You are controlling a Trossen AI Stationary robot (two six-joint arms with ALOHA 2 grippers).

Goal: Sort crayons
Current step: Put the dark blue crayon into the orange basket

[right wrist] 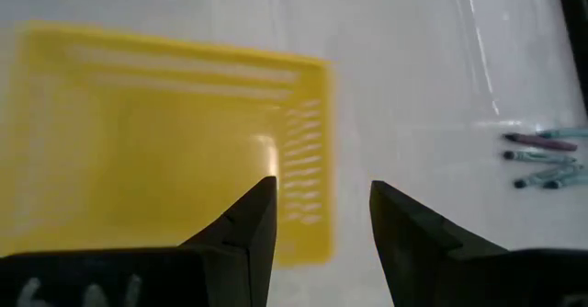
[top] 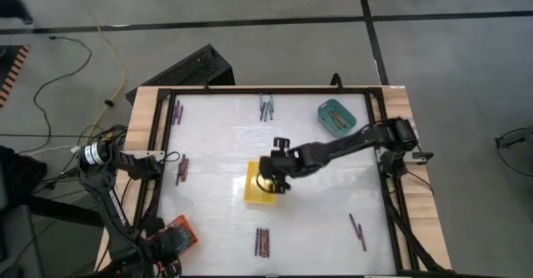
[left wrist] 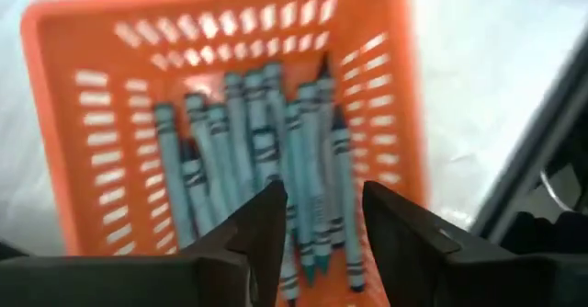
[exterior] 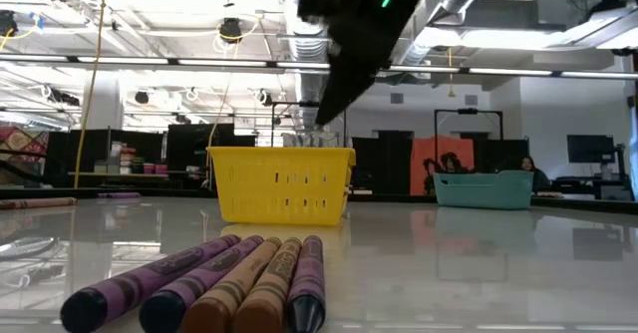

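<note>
Left gripper (left wrist: 317,229) fingers apart over orange tray (top: 180,232) at table's near-left corner, bluish crayons (left wrist: 266,174) inside. Right gripper (right wrist: 322,220), also apart, above yellow tray (top: 260,185) mid-table. Lift straight, don't snag tray wall.

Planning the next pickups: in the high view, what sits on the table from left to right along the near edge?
Orange tray under the left gripper → bundle of reddish and purple crayons → two loose purple crayons.
</note>
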